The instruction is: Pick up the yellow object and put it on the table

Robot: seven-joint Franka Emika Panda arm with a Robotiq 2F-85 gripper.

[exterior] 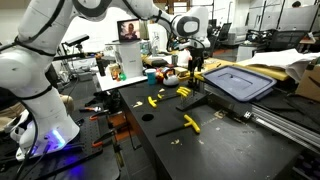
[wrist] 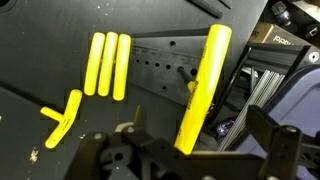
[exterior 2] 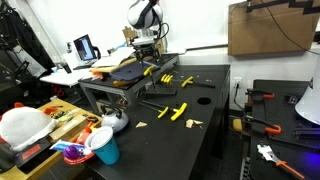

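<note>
Above the black table, the gripper is hovering with jaws spread wide, holding nothing. The yellow object is right below it. Several similar yellow bars are lying below, possibly inviting a wrong grab.

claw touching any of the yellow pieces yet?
No. In the wrist view the claw sits low in frame with the long yellow bar running down between its fingers; no clear contact. Both exterior views show it still above the yellow pieces.

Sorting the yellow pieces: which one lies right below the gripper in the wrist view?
The long yellow bar, alone and slanted between the gripper fingers; three short sticks lie left.
</note>
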